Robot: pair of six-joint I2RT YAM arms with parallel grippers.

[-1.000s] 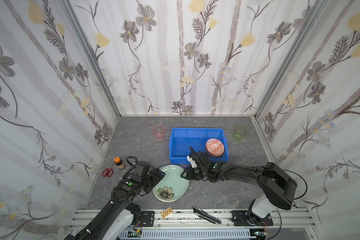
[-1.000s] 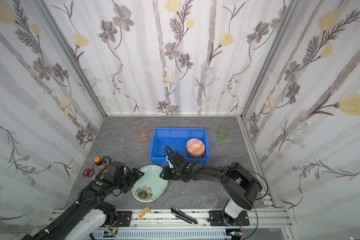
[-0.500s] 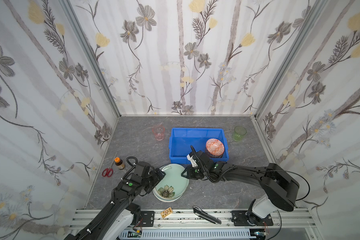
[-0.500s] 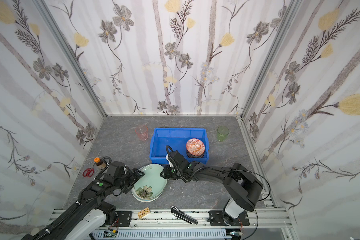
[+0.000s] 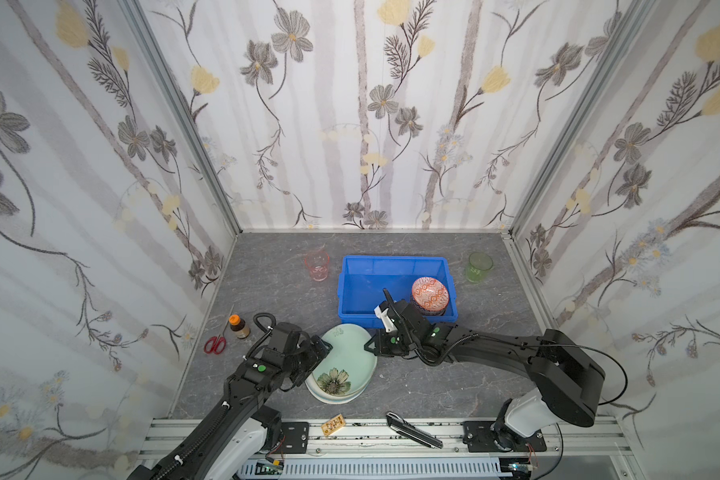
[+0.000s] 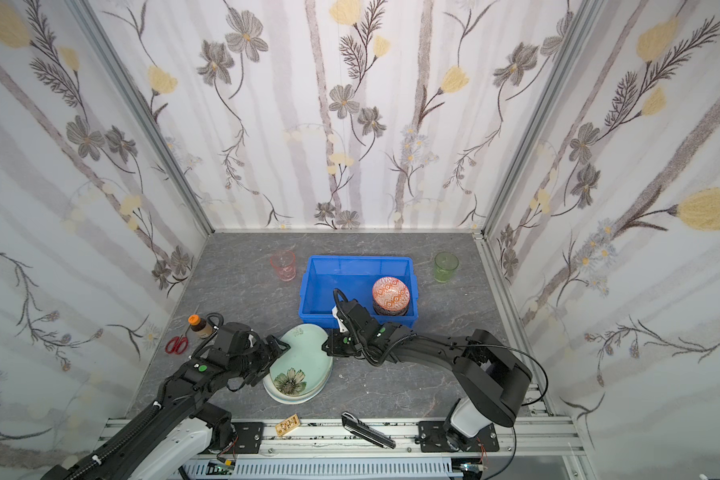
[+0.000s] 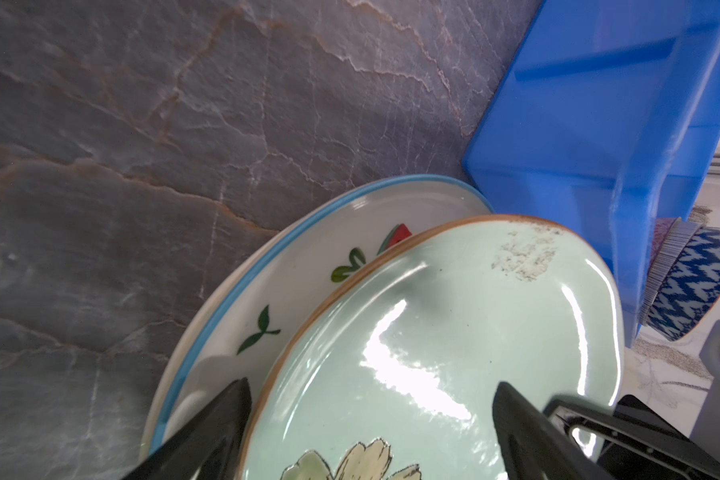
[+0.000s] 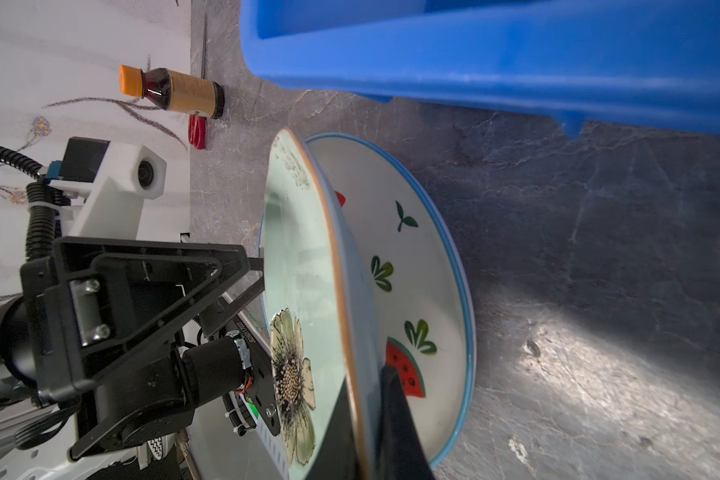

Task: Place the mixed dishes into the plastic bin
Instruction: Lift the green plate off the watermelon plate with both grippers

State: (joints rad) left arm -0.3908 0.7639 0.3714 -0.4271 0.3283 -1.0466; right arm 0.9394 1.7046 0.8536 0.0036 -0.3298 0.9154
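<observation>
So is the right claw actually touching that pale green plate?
Touching. In the right wrist view the right gripper pinches the pale green plate by its rim, clamped from both sides.

Bright, even light, glare streaks the green plate (image 7: 454,353) (wrist-view edges blurred).

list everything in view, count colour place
plastic bin: one, bright blue, back middle
bowls: three nested, orange on top, bin's right near corner
pale green plate: one, tilted up before bin
watermelon plate: one, white, flat beneath it
pink tumbler: one, left of bin
green tumbler: one, right of bin
scissors: one, red-handled, left edge
bottle: one, brown, orange cap, beside scissors
table: one, grey marble
left claw: black, open, beside pale green plate
right claw: black, shut on pale green plate's rim
</observation>
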